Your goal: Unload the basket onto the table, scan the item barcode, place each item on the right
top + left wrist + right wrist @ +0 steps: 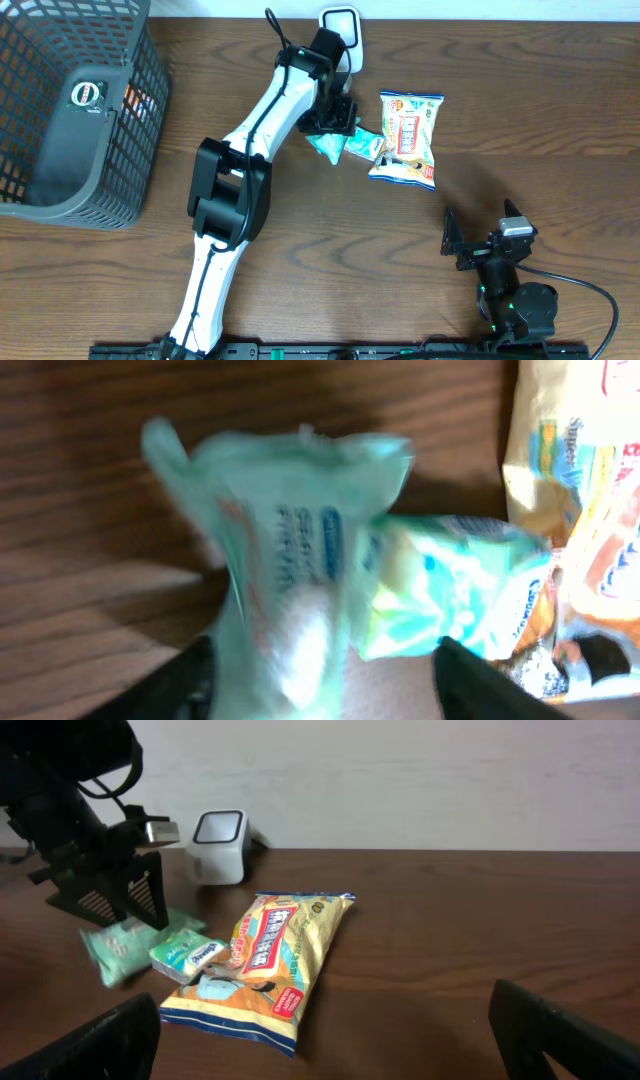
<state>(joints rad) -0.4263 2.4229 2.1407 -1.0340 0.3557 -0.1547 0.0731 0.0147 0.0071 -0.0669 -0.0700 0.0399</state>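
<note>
A pale green packet (327, 146) lies on the wood beside a small teal packet (362, 145) and a large yellow snack bag (407, 138). The white scanner (341, 25) stands at the back edge, just behind them. My left gripper (335, 115) hovers over the green packet (280, 590), which looks blurred. Its jaws are open (322, 658), wide apart on either side of that packet. My right gripper (480, 240) rests open at the front right, well away from the items. In the right wrist view its jaws (320, 1005) hold nothing, and the snack bag (270, 965) lies ahead.
A dark grey mesh basket (75, 110) with a round item inside stands at the far left. The left arm reaches diagonally from the front edge up to the scanner. Bare wood lies between the snack bag and the right gripper.
</note>
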